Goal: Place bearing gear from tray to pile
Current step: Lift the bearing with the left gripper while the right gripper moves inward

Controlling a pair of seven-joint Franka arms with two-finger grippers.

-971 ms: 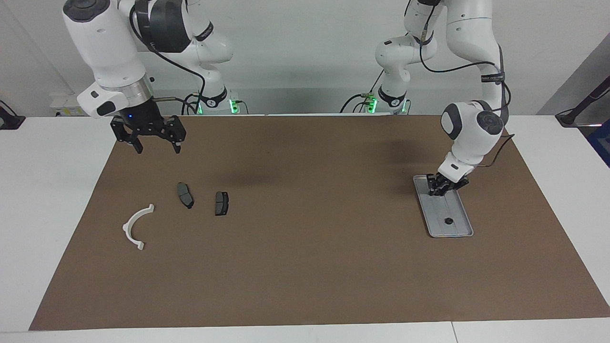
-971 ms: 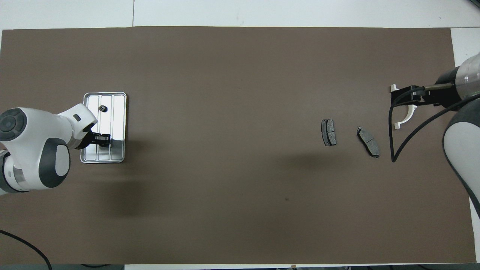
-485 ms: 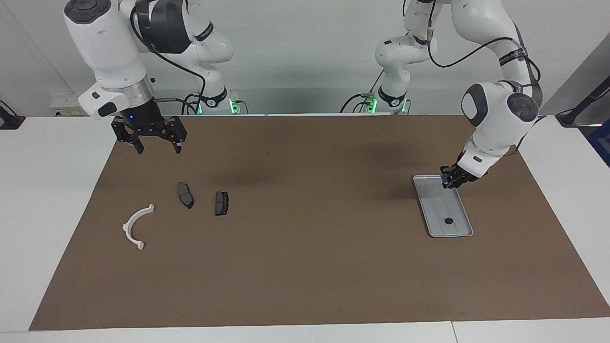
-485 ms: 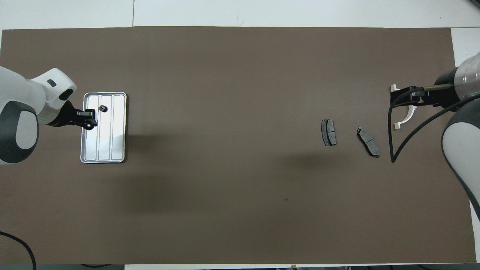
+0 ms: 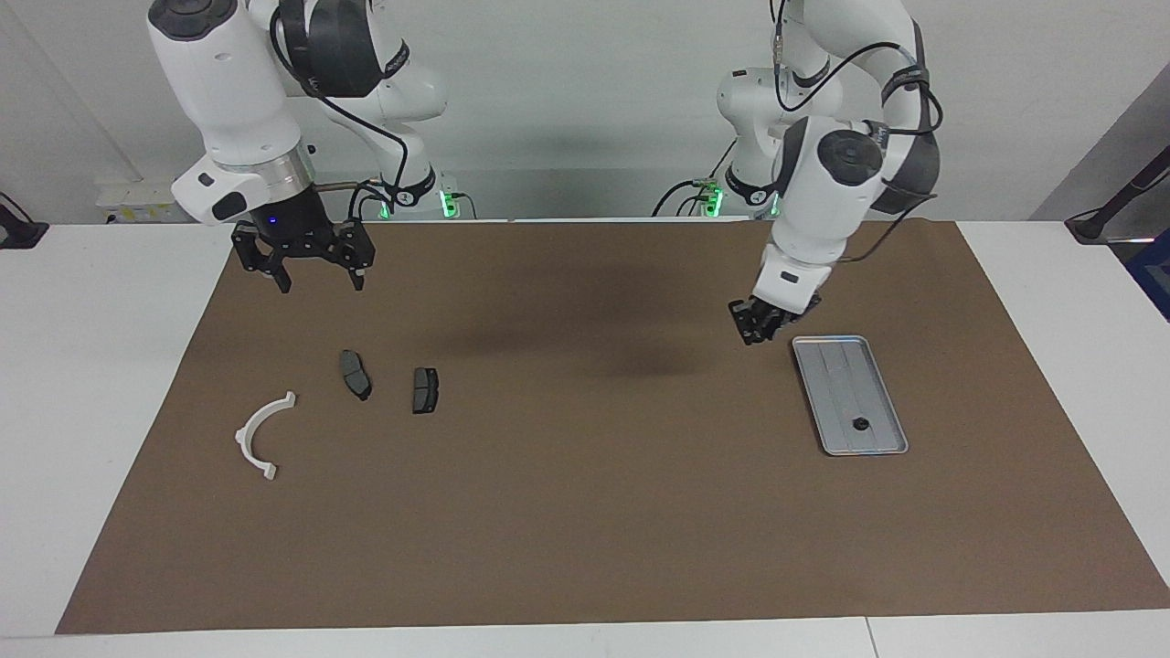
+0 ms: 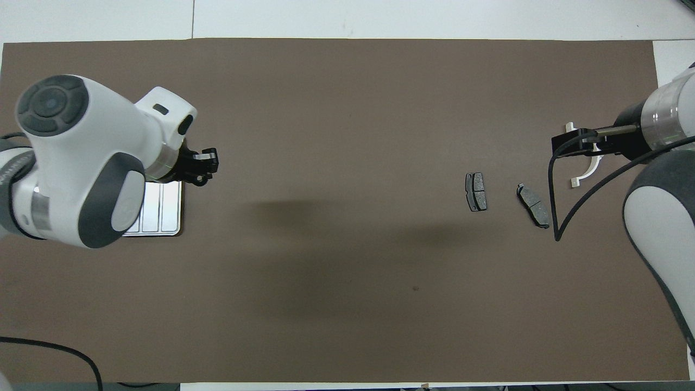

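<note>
Facing view gives you the left gripper (image 5: pixel 755 331) in the air over the brown mat (image 5: pixel 585 512), just beside the tray (image 5: pixel 879 437) on the side toward the right arm's end of the table. Its fingers are drawn close together, but you cannot tell from either view if something small sits between them. On the tray you see one small dark gear (image 5: pixel 859 424), lying near the end that is farther from the robots. Overhead view hides most of the tray (image 6: pixel 163 217) under the left arm, so this gear does not show there. The right gripper (image 5: pixel 315 279) hangs with its fingers wide apart and with nothing in them, over the mat near the pile. In the pile you find a white arc bracket (image 5: pixel 260 437) and two dark pads (image 5: pixel 356 374), all lying flat and apart from each other.
</note>
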